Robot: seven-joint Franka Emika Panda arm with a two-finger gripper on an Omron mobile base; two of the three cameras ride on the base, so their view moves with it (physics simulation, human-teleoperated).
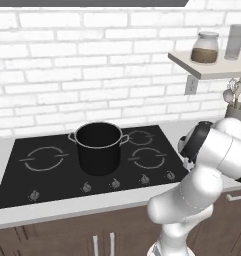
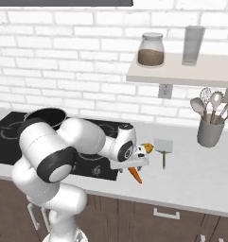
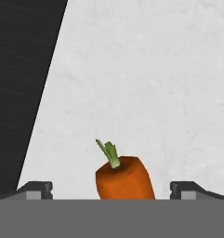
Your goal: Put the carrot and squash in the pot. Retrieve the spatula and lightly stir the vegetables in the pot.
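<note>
End effector [image 3: 111, 188] released, jaws wide, straddling the orange tapered carrot with green stub [image 3: 124, 179] lying on the pale grey surface [image 3: 155, 83] right of the stove, long axis crossing the jaw line.

I see a white brick wall [image 1: 92, 60] across the top of both base views, a pale shelf [image 2: 181, 71] upper right, grey countertop [image 2: 196, 175] below it, dark wood cabinets [image 1: 67, 240] along the bottom.
</note>
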